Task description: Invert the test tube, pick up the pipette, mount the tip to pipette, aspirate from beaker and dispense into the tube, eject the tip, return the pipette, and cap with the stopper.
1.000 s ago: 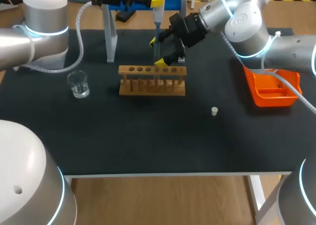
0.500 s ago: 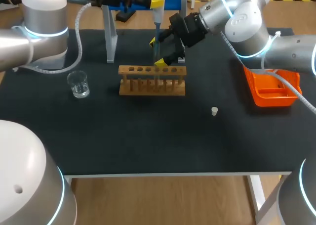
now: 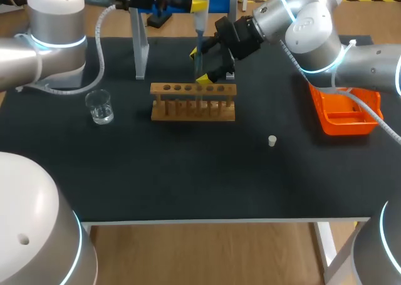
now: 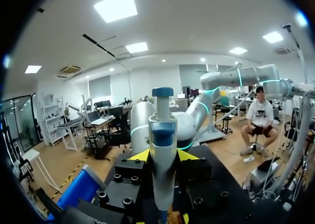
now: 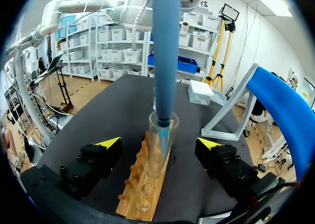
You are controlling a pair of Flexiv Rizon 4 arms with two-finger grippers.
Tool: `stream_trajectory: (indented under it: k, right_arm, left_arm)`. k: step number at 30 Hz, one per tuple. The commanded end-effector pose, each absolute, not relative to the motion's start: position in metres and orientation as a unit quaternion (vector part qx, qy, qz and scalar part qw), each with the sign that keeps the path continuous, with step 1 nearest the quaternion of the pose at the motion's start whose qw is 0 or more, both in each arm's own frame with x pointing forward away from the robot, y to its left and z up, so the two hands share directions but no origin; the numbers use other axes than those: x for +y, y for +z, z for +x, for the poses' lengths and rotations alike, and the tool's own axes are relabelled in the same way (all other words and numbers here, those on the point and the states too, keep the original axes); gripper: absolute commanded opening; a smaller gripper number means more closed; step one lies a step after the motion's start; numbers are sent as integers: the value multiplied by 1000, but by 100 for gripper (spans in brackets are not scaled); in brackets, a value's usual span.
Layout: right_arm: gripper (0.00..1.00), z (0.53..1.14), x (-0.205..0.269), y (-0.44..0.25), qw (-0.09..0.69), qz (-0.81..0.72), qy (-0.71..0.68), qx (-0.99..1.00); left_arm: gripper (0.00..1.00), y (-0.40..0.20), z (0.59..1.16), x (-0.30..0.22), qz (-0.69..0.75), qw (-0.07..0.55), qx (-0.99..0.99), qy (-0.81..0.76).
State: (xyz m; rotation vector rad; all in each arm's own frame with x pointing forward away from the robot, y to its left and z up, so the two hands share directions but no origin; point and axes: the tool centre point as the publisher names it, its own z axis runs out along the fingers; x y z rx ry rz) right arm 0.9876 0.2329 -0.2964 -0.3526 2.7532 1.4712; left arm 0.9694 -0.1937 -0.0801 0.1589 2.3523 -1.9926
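With the pipette (image 4: 162,130) clamped in the left gripper (image 4: 163,156) and its tip inside the tube (image 5: 155,157) in the rack (image 5: 142,192), between the wide-open, empty right gripper (image 5: 160,143), liquid could be spilled if the tip is dragged against the rim.

Bright, even light from overhead — only a soft shadow under the wooden rack (image 3: 193,101) on the dark table (image 3: 188,172).
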Motion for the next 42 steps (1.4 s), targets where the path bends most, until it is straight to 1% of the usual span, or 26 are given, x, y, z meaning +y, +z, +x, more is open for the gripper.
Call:
stream_trajectory:
  k: [1, 39, 42]
  right_arm:
    - [100, 987, 232, -295, 0, -113, 467, 877]
    - [100, 987, 232, -295, 0, -113, 467, 877]
    - [100, 981, 225, -290, 1, -104, 467, 878]
  left_arm:
    - [0, -81, 972, -195, 51, 24, 763, -644]
    - [0, -82, 973, -194, 47, 20, 766, -641]
    - [0, -82, 973, -194, 47, 20, 766, -641]
